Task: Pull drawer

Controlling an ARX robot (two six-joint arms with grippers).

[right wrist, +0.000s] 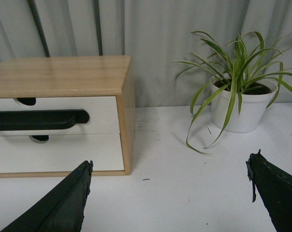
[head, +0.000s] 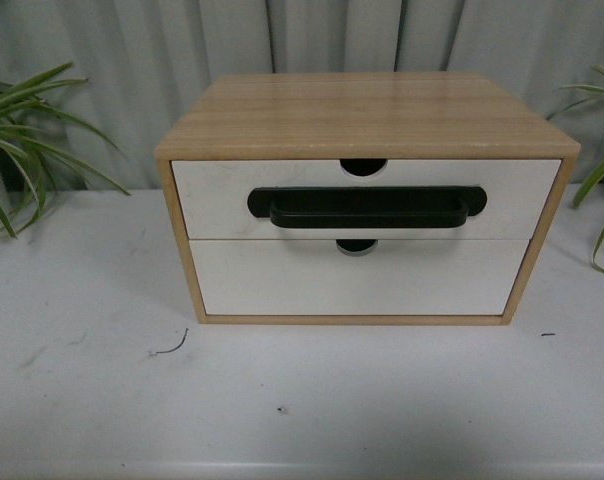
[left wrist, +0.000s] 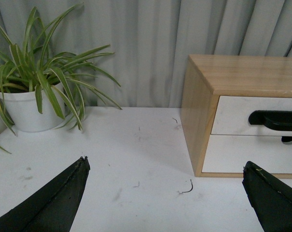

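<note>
Well beyond the left pincer (left wrist: 165,163) and right pincer (right wrist: 171,160), both agape, the drawer (head: 366,200) sits closed.

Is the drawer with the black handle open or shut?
Shut. The drawer has its white front flush with the wooden cabinet and level with the plain drawer front below; nothing sticks out.
</note>
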